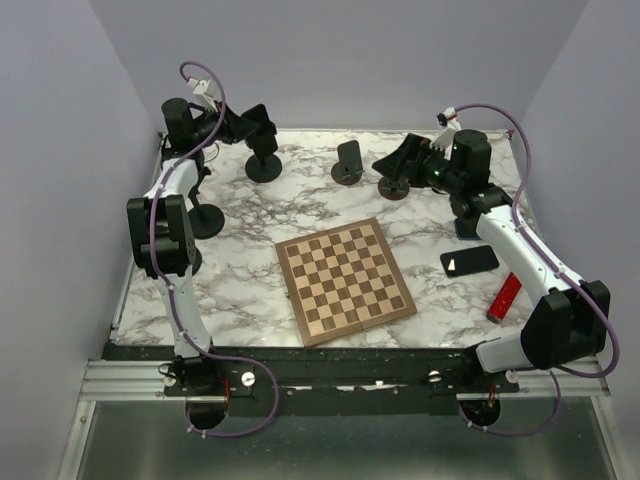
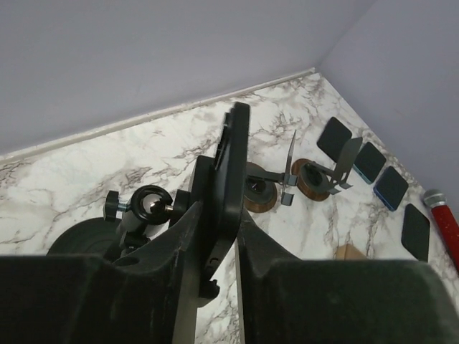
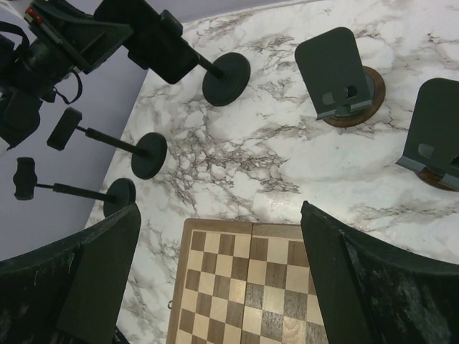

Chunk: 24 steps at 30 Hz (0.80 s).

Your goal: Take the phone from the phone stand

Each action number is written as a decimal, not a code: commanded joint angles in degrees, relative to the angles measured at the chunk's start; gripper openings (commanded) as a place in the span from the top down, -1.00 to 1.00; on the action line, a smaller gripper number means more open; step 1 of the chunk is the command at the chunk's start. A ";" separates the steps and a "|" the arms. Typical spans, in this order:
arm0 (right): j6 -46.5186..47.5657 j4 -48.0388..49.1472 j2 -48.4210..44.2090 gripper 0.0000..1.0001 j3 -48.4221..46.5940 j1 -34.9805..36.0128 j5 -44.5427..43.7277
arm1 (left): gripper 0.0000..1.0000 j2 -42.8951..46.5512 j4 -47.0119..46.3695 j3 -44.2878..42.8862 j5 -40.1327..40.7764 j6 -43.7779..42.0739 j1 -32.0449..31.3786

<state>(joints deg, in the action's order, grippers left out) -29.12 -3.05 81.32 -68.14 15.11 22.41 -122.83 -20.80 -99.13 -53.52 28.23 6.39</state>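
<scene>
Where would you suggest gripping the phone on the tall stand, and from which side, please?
Take the phone across its thickness, one finger on each broad face. It stands edge-on to the left gripper, with the phone stand clamped behind one face, so approach along its edge from the left arm's side.

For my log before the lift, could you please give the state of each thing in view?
phone: upright, clamped in its stand
phone stand: upright, loaded
left gripper: shut on phone
right gripper: open, empty
chessboard: unfolded flat
wooden-base stand: upright, empty
second phone: lying flat
</scene>
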 commanded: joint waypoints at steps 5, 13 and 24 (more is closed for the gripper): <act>-1.96 2.02 0.73 -0.98 0.73 1.71 1.88 | 0.79 11.72 -2.20 11.11 3.09 -0.33 -2.08; -1.85 2.50 3.84 -0.98 -0.90 7.80 -1.28 | 1.00 19.17 -1.75 19.23 4.70 2.61 -3.16; -0.45 1.75 9.00 -0.98 -3.84 15.78 -7.43 | 1.00 26.99 -2.31 30.93 7.15 -0.98 -11.26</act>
<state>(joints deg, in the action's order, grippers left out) -30.81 -1.52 88.75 -68.64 28.73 19.40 -99.94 -22.17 -70.46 -46.26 26.33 -0.99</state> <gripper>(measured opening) 0.989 0.168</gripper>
